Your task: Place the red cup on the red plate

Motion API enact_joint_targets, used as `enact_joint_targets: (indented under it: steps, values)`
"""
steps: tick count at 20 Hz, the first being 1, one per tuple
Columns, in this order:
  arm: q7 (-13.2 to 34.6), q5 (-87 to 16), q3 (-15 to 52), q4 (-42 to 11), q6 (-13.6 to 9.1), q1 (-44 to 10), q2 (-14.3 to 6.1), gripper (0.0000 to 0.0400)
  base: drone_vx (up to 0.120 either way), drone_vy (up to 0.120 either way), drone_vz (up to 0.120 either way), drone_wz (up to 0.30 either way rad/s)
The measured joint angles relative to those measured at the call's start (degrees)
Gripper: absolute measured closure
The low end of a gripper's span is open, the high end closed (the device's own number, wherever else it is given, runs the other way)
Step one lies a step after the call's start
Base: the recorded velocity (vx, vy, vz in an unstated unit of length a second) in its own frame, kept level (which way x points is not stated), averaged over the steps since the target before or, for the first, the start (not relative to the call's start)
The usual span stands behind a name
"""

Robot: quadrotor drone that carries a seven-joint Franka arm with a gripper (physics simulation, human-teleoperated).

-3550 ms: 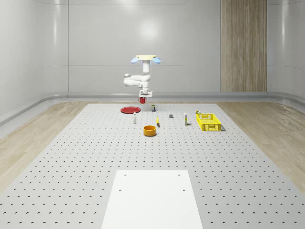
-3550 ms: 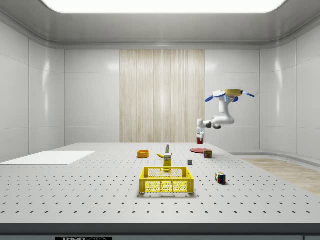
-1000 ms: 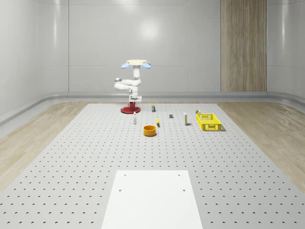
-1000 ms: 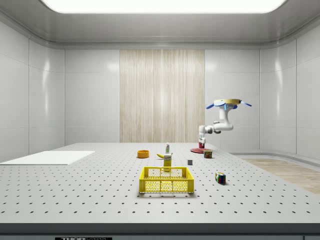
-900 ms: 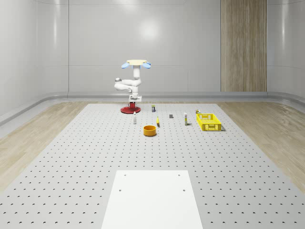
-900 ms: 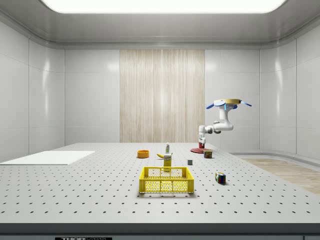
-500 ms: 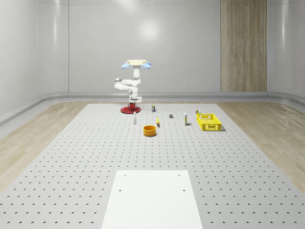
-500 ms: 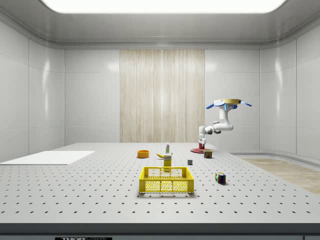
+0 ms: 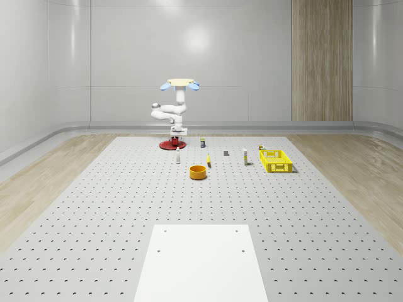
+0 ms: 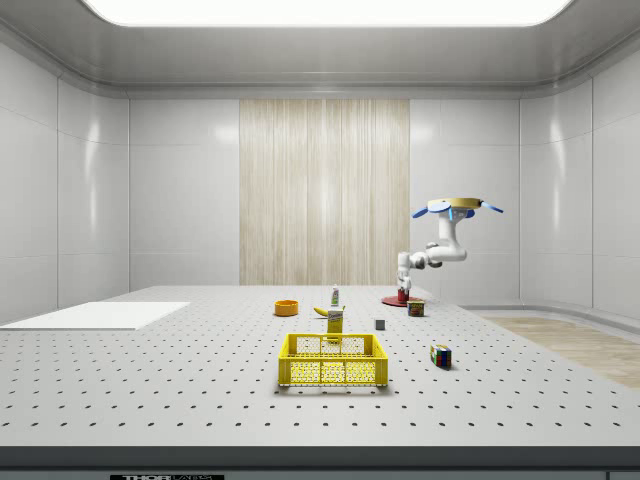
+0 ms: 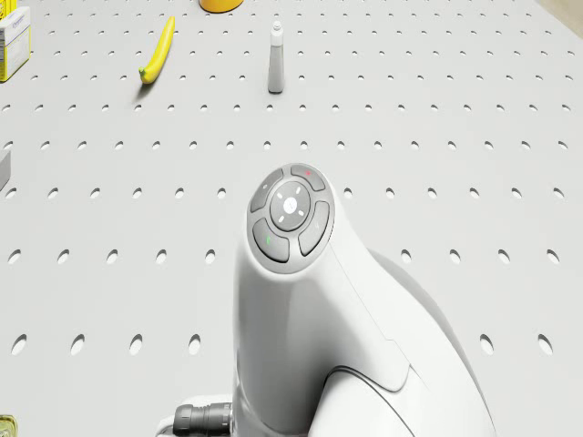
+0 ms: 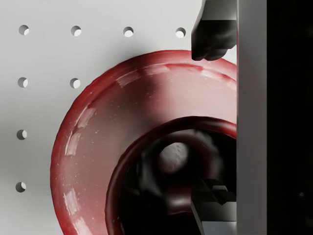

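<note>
Drone (image 9: 180, 83) hovering above red plate (image 12: 93, 147). Red cup (image 12: 161, 166) released by gripper (image 12: 215, 122), resting on plate. Gentle raising of open gripper judged advisable.

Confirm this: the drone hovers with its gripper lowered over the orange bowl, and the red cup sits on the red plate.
Wrong bowl. The gripper is lowered over the red plate, not the orange bowl, as the whole-scene view shows. The drone does hover, and the wrist view shows the red cup on the plate.
</note>
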Motion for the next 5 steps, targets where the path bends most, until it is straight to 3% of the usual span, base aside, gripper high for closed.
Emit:
enact_joint_targets:
  steps: [5]
  values:
    - [0.48,0.95,0.98,-0.18,-0.24,0.08,-0.09,0.001,0.0,0.0,0.0,0.0]
